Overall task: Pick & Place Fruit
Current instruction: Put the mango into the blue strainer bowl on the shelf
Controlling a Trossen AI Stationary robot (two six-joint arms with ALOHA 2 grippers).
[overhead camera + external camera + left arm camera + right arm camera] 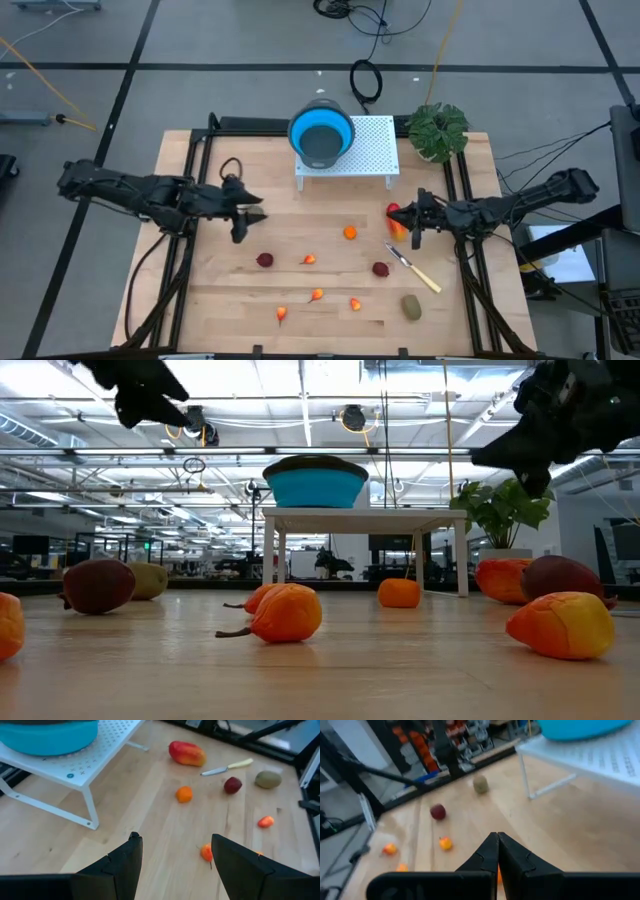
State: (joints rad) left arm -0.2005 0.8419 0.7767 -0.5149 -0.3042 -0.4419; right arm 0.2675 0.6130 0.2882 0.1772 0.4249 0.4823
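The left claw [252,213] hangs released above the left half of the wooden desk [220,290], its two dark fingers [125,865] spread apart with nothing between them. The right claw [415,232] is clenched, fingertips pressed together on nothing, poised over the desk's right side just beside the long red-yellow fruit [397,219].

Below and between the claws, the fruit lies scattered across the desk. An orange ball [350,233] sits near the middle, in front of the white rack [370,150]. One dark red ball [264,260] rests left of centre; the other [381,268] lies right of centre, close to the knife [413,268], whose pale handle points toward the desk's front right. A small orange-red piece [309,259] lies between the two dark balls. Nearer the front edge, three more orange-red bits [316,295] [281,314] [355,304] lie in a loose cluster. A brown-green oval [411,307] sits at the front right, past the knife's handle.

At the back of the desk the perforated white rack stands on its legs, carrying the blue bowl [321,132], which overhangs the rack's left rear corner. A potted plant [438,130] stands at the back right corner, beside the rack.
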